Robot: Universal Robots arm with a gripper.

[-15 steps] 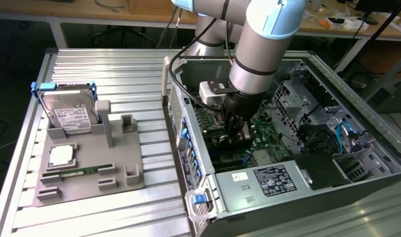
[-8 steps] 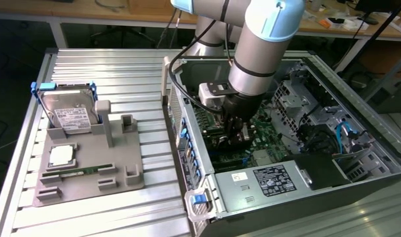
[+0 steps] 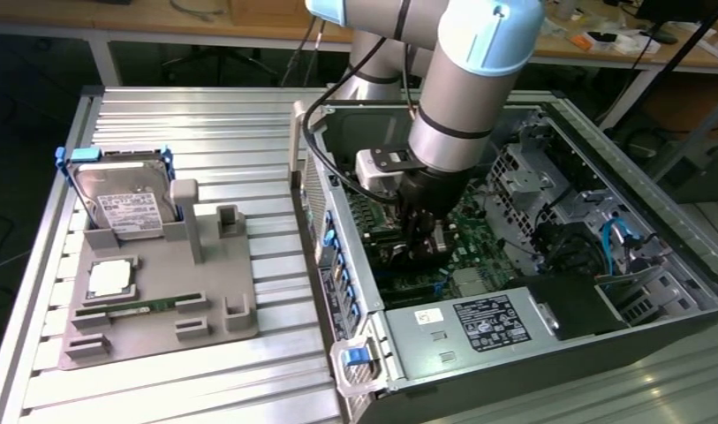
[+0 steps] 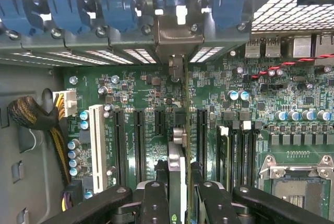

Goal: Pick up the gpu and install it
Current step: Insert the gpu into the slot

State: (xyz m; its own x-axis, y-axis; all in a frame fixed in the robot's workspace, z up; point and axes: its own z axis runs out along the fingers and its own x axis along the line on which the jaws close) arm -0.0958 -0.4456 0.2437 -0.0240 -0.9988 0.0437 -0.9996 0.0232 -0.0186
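At the nine o'clock side of the exterior view, a grey holder tray [image 3: 158, 291] on the slatted counter [image 3: 217, 124] carries a silver hard drive [image 3: 125, 205] and a memory stick [image 3: 140, 306]. Toward three o'clock the open computer case [image 3: 641, 256] takes in the arm, whose gripper [image 4: 177, 195] has its fingers [image 4: 155, 199] clenched on the gpu [image 4: 178, 169], held edge-on, upright above the motherboard [image 4: 141, 85] slots

exterior view high, angled down, wrist view close, both on motherboard [image 3: 471, 238]
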